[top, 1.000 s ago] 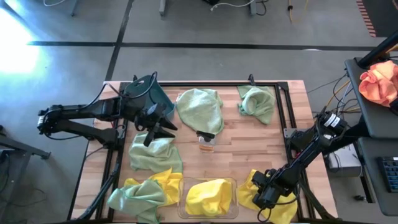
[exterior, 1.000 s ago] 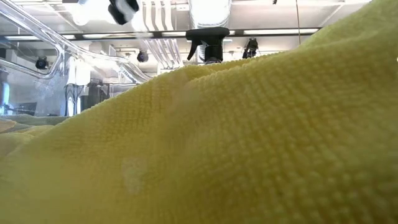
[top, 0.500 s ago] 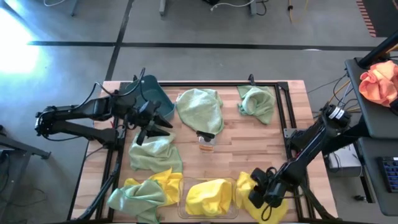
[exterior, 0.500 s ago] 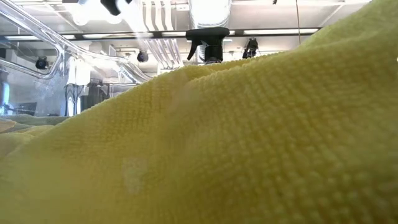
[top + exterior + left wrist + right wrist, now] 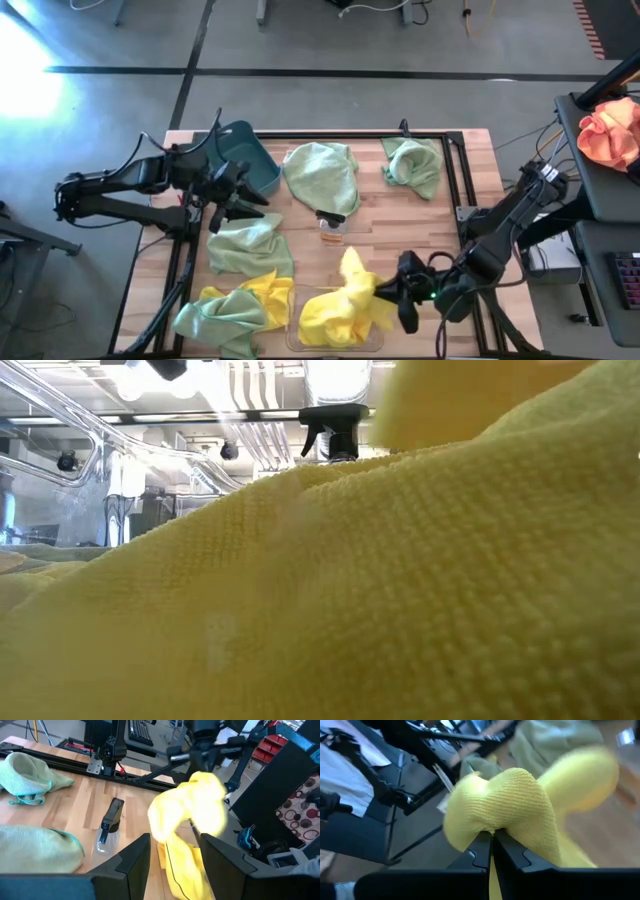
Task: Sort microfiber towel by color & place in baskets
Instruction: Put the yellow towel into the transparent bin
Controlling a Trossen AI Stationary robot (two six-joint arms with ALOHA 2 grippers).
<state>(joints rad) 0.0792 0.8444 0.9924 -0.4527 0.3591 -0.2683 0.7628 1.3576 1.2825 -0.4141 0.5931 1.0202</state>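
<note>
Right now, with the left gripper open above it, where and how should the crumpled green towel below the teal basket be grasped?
Probably from straight above, pinching the raised fold at the top edge of the green towel, nearest the left gripper. It lies bunched, so ridges offer purchase.

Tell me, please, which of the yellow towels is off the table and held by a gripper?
The yellow towel pinched in the right gripper, hanging above the clear basket. The other yellow ones lie crumpled: one in that basket, one at the table's front left.
</note>
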